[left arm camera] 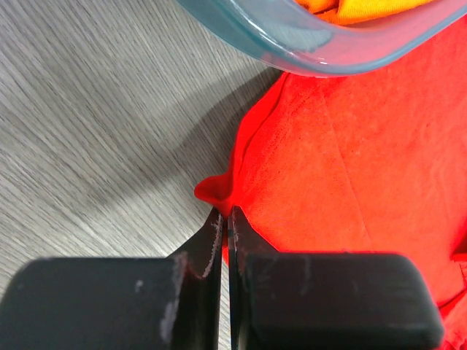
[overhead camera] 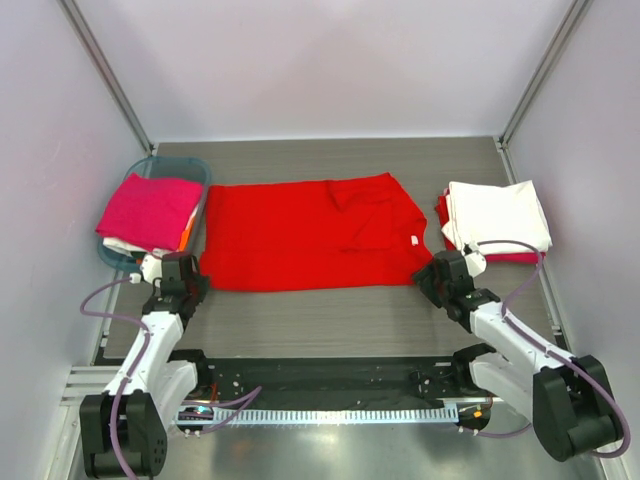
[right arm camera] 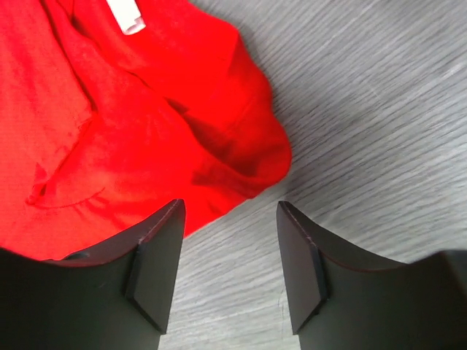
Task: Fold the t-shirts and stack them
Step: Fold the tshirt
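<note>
The red t-shirt [overhead camera: 310,235] lies spread flat across the middle of the table [overhead camera: 330,320], lengthwise from left to right, its neck end with the white label [right arm camera: 125,16] toward the right. The left gripper [left arm camera: 225,219] sits at the near left corner, its jaws pressed together with a small peak of red cloth caught at their tips, so it appears to be pinching the hem corner. The right gripper [right arm camera: 230,204] hangs over the near right corner, jaws spread wide, one on the cloth side and the other over bare table, with nothing between them yet. The cloth looks light, thin and limp: it wrinkles where the layers overlap and will sag and drag along the wood instead of holding a shape, so a fold probably needs both near corners lifted together and carried over evenly. A good hold on the right is likely the rounded, doubled edge just ahead of the open jaws, taking all the layers at once so none slips out. The corner pinch on the left looks shallow and could slide off under a pull. A magenta shirt [overhead camera: 150,208] lies on top in the teal basket [overhead camera: 190,167] at the left, with orange cloth [left arm camera: 365,9] under it; a folded white shirt [overhead camera: 497,213] rests at the right.
</note>
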Robot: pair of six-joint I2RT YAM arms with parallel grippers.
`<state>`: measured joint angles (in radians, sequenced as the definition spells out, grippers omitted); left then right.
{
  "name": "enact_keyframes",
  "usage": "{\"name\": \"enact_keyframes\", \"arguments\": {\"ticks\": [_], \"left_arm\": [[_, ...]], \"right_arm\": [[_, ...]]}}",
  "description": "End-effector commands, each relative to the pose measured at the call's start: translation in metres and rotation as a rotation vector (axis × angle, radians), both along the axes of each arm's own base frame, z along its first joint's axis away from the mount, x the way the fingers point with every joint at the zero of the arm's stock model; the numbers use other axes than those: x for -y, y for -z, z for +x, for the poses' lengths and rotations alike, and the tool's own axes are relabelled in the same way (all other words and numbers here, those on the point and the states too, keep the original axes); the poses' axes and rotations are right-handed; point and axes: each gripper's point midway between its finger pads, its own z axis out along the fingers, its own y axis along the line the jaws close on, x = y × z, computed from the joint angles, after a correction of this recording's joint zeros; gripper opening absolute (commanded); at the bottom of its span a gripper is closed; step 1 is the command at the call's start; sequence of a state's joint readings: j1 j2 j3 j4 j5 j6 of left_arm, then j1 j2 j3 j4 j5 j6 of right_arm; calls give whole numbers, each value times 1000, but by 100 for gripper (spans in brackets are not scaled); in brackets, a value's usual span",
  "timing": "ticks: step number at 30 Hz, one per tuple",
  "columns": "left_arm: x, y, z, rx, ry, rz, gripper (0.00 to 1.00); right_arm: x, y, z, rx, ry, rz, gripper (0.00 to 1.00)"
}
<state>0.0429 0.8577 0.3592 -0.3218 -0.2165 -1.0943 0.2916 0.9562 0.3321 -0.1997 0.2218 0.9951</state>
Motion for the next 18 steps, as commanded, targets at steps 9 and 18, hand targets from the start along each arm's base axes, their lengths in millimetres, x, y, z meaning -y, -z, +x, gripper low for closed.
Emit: {"name": "enact_keyframes", "arguments": {"ticks": [9,18], "left_arm": [[-5,-10,7,12,-10,17,0],[-5,-12,5,8,0,22,0]], "right_arm": [[14,6,20,91,133,-6,53],[31,-12,30,151,192,-77,7]]}}
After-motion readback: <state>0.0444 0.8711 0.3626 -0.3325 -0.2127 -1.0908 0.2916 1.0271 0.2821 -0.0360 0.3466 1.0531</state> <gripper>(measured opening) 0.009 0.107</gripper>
